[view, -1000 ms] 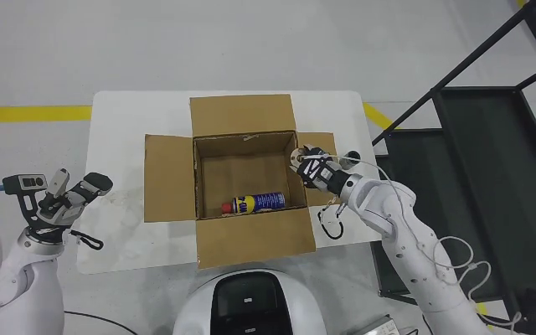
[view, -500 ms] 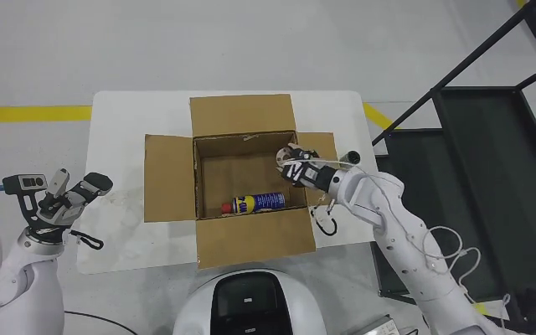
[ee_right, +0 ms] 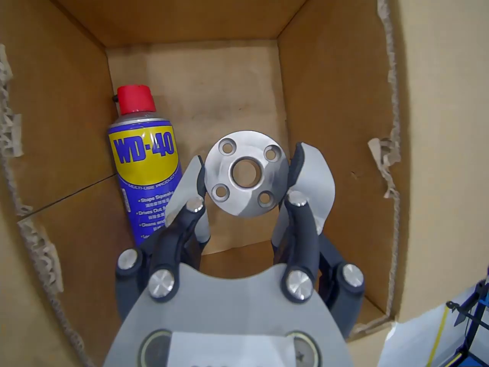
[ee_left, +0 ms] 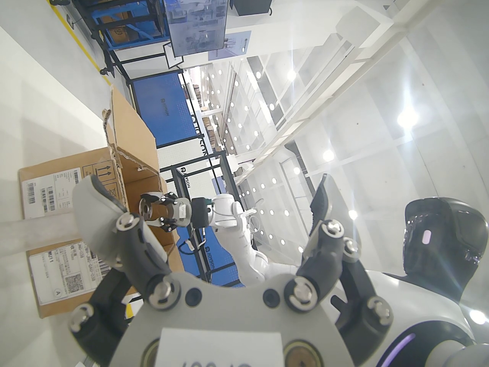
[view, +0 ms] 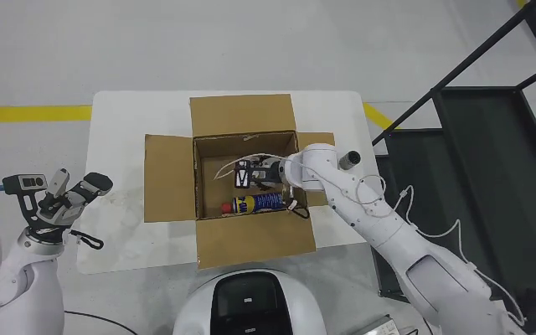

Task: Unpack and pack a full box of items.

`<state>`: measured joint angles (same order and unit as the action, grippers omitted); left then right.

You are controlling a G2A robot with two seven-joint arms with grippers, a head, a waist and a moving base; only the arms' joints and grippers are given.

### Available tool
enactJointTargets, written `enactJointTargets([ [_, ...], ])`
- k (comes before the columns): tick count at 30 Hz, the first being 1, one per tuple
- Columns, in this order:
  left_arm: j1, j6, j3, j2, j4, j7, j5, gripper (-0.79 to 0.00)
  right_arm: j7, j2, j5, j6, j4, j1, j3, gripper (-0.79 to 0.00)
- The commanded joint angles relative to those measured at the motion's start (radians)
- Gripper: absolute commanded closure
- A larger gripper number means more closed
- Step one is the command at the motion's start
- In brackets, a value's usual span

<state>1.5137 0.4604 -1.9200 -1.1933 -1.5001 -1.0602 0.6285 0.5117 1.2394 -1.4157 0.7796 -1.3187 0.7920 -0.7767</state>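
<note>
Flange [ee_right: 247, 193] within right end effector [ee_right: 248, 165]

The box [view: 167, 180] is sitting open at the middle of the bench [view: 117, 126]. Inside it, the spray can [view: 260, 202] is lying along the wall nearest the robot. The right end effector [view: 244, 177] is hanging in the box just behind the can, gripping the flange [ee_right: 263, 162]. The left end effector [view: 79, 186] is hovering off the bench's left edge, well apart from the box.

- Can [ee_right: 145, 162]: blue-and-yellow label with big blue letters and a number, small white lines of print below.
- Box [ee_left: 46, 303]: white stickers with barcodes, a square code and small print; two upright arrows printed on the cardboard.
- Blue panels [ee_left: 160, 104]: dark lettering.
</note>
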Motion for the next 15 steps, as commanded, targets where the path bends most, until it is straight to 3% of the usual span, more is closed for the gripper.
enactJointTargets([
  [1, 0.0, 0.0, 0.0, 0.0, 0.0, 0.0, 0.0, -0.785, 0.002, 0.013, 0.006, 0.009, 0.055, -0.033, 0.026, 0.0],
  [12, 0.0, 0.0, 0.0, 0.0, 0.0, 0.0, 0.0, -0.785, 0.024, 0.084, 0.047, 0.042, 0.262, -0.153, 0.14, 0.0],
  [13, 0.0, 0.0, 0.0, 0.0, 0.0, 0.0, 0.0, -0.785, 0.022, 0.09, 0.051, 0.043, 0.275, -0.159, 0.147, -0.271],
  [14, 0.0, 0.0, 0.0, 0.0, 0.0, 0.0, 0.0, -0.785, 0.019, 0.095, 0.052, 0.043, 0.288, -0.165, 0.153, -0.443],
  [15, 0.0, 0.0, 0.0, 0.0, 0.0, 0.0, 0.0, -0.785, 0.016, 0.099, 0.055, 0.043, 0.299, -0.169, 0.158, -0.785],
])
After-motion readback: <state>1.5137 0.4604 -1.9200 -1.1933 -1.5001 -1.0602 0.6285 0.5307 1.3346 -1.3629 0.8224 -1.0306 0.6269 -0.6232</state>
